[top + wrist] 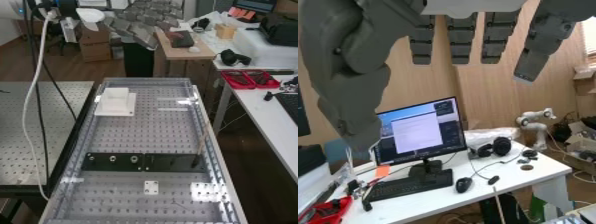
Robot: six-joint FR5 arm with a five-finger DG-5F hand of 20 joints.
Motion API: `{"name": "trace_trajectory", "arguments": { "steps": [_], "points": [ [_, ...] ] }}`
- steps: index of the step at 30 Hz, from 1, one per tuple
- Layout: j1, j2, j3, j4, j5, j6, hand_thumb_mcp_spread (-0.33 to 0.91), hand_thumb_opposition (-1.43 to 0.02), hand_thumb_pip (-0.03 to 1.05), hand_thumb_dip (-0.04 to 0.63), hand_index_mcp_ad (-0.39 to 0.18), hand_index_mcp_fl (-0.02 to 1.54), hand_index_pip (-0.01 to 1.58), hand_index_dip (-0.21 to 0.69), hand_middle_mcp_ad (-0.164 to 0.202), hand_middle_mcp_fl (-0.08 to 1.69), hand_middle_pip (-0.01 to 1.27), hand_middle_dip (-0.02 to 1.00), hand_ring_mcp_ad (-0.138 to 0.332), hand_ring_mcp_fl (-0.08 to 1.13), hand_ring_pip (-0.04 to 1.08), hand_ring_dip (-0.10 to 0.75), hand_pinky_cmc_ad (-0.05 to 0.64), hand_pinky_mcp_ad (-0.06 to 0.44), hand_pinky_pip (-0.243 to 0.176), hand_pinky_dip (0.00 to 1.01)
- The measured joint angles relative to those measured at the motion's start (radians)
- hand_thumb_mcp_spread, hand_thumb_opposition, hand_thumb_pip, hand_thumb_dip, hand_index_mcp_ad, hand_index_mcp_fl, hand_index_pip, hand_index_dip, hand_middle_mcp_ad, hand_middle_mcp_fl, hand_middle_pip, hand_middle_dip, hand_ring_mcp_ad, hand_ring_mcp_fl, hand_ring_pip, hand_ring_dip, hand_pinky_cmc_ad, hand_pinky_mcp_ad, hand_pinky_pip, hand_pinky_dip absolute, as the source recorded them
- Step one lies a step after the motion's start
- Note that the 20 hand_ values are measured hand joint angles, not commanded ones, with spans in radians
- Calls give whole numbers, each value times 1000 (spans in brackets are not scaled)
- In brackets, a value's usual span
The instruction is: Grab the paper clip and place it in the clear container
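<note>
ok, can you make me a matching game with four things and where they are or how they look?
1. robot's hand
2. red trays
3. white stepped block
4. black plates

A. on the white desk
B. lying flat across the bench
C. open, with straight fingers
D. near the bench's far end

Right pairs: 1-C, 2-A, 3-D, 4-B
</note>
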Motion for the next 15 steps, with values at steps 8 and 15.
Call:
{"name": "trace_trajectory", "arguments": {
  "steps": [8,15],
  "points": [
    [2,5,4,-18,13,-14,300,-803,538,239,-126,86,122,241,75,0,108,182,133,0,124,77,394,279,-122,600],
    [-7,6,12,-32,8,-35,300,-803,538,239,-126,86,122,243,75,0,108,182,133,0,124,77,394,279,-122,600]
  ]
}}
